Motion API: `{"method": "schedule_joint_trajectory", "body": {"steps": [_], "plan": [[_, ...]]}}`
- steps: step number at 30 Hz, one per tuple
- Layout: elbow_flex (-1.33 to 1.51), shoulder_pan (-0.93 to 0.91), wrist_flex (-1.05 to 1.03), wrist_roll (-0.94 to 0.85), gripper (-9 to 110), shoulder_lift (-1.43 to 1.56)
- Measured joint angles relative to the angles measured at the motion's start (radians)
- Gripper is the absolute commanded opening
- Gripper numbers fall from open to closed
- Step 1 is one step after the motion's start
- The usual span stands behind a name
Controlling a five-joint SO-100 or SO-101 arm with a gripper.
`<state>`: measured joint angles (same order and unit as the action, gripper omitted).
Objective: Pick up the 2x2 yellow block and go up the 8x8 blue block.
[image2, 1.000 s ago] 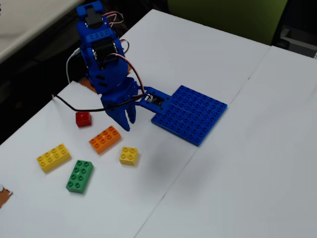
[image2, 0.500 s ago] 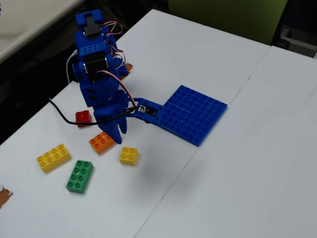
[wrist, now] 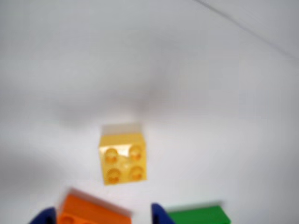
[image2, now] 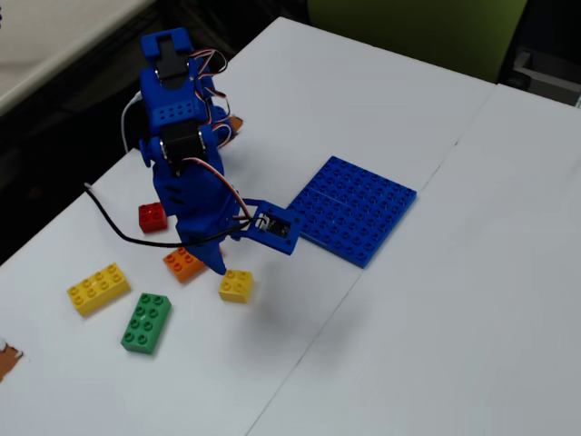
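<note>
The gripper (image2: 221,263) hangs low over the desk (image2: 436,300), its two blue tips spread apart and empty, pointing down just short of the 2x2 yellow block (image2: 236,285). In the wrist view that block (wrist: 123,158) lies studs-up at 12 o'clock from the tips, so a short advance would likely bracket it. The 8x8 blue block (image2: 350,209) lies flat at about 2 o'clock from the yellow one, well apart, in the fixed view. An orange brick (image2: 184,263) sits near the yellow one at 10 o'clock and may crowd one finger.

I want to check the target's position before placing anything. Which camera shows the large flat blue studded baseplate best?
The fixed view: the large flat blue studded baseplate lies mostly in view on the white table, right of the arm. The wrist view does not show it at all.
</note>
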<state>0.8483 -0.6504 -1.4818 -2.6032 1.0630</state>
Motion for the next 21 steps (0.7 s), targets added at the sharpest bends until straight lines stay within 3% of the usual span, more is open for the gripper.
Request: {"method": "schedule_joint_trajectory", "body": {"steps": [21], "plan": [[-0.025, 0.008, 0.12, 0.037, 30, -0.187]]}}
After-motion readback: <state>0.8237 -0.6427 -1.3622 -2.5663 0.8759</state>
